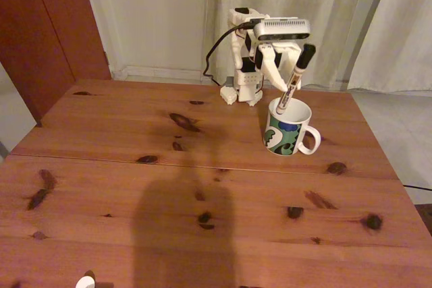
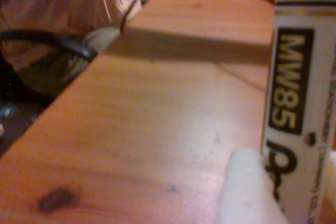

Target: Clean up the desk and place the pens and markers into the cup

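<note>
Leaning marker (image 1: 294, 80) in tool (image 1: 280, 79)

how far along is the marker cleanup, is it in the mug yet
Nearly done. The marker is off the desk, tilted, with its lower white end dipping inside the rim of the mug. The end effector appears shut on its barrel; in the wrist view a fingertip sits against the barrel. Left: let go so it drops in. No other pens are visible on the desk.
</note>
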